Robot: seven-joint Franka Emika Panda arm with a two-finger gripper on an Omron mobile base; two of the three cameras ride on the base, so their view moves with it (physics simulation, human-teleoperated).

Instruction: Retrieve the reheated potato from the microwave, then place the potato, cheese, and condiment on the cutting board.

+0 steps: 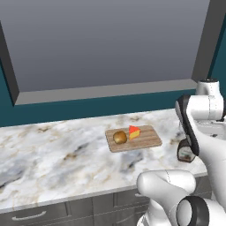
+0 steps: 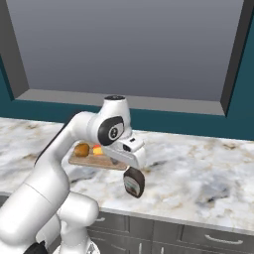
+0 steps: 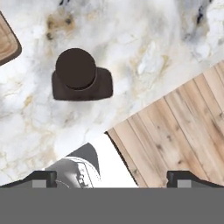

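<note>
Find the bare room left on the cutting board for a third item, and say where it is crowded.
The cutting board is bare on its right half, between the cheese and the right edge nearest the dark condiment bottle. Its left half is crowded: the potato sits close beside the cheese. The marble counter left of the board is open.

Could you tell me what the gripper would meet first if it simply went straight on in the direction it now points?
The gripper points down at the marble counter. Straight ahead it would probably meet bare counter near the edge, just beside the dark condiment bottle, rather than the bottle itself; depth is unclear.
</note>
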